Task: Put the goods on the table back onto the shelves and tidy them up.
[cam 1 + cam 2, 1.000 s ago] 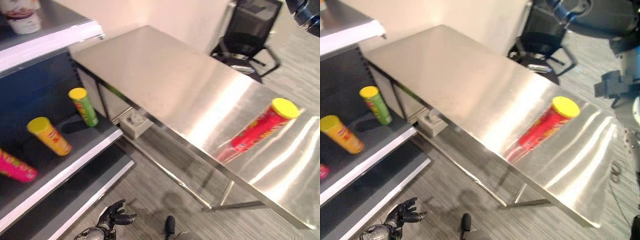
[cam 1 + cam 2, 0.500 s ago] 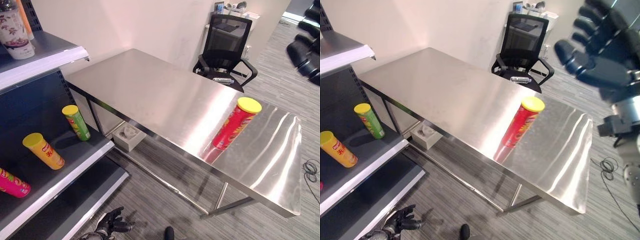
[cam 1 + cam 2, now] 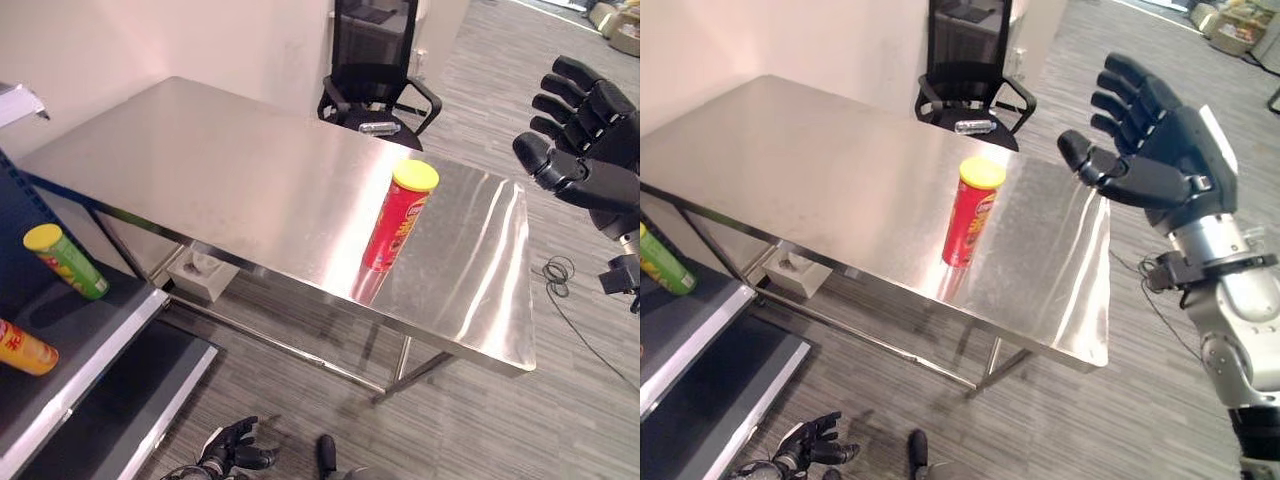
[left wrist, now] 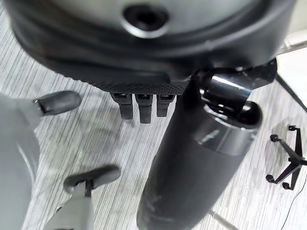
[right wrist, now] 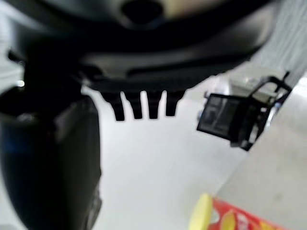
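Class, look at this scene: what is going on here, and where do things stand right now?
A humanoid robot is tidying goods from a steel table onto a shelf. One red can with a yellow lid stands upright on the table, untouched. The right hand is raised, open, beside the table's end, apart from the can. The left hand hangs low near the floor, fingers relaxed, holding nothing. A green can and a yellow can stand on the shelf. An office chair stands behind the table.
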`<state>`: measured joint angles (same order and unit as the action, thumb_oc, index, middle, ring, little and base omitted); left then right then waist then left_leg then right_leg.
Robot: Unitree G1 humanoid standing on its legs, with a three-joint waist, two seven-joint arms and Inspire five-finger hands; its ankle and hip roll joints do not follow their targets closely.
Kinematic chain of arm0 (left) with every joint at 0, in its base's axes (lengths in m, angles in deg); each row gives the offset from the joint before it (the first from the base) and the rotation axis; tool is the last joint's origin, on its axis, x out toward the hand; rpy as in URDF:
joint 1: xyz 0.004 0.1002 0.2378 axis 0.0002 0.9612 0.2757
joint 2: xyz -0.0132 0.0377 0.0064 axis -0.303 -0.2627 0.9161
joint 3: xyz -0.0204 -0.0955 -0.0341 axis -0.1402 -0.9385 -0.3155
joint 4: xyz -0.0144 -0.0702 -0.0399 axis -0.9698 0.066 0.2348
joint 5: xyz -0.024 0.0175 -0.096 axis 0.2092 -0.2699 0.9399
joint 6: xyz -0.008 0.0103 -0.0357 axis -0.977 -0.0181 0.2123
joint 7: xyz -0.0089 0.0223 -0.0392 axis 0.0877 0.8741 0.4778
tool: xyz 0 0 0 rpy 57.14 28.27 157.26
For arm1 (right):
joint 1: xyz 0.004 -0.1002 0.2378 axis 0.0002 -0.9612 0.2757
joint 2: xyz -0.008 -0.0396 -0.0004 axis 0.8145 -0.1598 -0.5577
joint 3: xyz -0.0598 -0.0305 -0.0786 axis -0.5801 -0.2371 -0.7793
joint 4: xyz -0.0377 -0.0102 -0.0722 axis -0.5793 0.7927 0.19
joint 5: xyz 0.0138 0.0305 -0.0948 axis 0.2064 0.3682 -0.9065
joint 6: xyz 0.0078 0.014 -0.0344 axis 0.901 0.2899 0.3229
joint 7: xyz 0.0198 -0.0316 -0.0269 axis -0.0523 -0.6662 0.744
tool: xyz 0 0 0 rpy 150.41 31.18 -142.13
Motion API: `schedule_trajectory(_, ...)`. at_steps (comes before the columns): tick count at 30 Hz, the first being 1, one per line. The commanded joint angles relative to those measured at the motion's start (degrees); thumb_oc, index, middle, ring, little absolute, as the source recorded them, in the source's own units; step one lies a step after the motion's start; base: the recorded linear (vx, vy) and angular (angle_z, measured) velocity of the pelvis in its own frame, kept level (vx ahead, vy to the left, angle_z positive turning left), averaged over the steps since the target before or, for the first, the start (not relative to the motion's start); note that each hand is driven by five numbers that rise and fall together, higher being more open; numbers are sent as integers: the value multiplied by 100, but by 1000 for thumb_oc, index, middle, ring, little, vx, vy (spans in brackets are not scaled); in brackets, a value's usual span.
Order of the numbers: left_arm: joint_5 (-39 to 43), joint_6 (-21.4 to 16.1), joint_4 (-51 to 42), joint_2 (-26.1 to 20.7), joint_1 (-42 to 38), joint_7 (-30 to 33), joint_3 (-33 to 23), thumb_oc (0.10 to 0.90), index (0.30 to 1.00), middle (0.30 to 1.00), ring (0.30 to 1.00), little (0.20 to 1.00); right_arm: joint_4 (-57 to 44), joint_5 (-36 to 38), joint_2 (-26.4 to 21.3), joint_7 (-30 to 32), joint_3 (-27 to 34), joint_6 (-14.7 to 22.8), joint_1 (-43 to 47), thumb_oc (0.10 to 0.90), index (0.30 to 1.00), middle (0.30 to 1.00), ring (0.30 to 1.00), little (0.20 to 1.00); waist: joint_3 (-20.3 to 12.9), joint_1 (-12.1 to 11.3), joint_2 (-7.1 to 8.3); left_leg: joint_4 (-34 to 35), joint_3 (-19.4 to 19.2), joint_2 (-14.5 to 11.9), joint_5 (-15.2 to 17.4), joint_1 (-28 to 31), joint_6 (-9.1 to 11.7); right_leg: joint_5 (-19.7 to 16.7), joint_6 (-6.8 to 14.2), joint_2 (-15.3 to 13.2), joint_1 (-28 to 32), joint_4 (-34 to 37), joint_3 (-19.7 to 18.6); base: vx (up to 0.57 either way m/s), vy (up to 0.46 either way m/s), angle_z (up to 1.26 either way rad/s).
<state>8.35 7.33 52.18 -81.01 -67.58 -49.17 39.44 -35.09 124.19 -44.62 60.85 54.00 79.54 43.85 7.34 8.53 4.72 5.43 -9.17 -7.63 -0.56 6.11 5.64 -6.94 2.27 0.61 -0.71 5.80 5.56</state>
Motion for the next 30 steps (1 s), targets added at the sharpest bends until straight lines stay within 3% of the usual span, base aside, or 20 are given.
schedule_trajectory(1,-79,-373,33,-200,-308,-37,21,800,900,900,900,900,90,-307,-228,48,41,255,808,800,900,900,900,900,-211,-303,246,-43,-216,50,76,84,-38,533,599,-459,483,-80,-159,45,75,-13)
schedule_trajectory(12,-274,-298,136,-174,-343,-48,148,800,900,900,900,900,342,-1123,-515,33,-459,-77,681,800,900,900,900,900,-215,-378,250,-43,-91,94,83,22,-67,573,633,-531,502,-80,-24,26,31,6)
schedule_trajectory(21,-341,-248,278,-173,-304,-7,134,800,900,900,900,900,560,-1638,-596,196,-418,-174,682,800,900,900,900,900,-193,-444,235,-43,46,128,67,-52,-77,599,644,-573,524,-80,97,18,11,6)
schedule_trajectory(30,-323,-218,351,-143,-303,18,167,800,900,900,900,900,792,-1712,-552,188,-727,-246,942,800,900,900,900,900,-178,-512,241,-43,105,127,57,-62,-70,627,639,-572,572,-80,164,10,2,9)
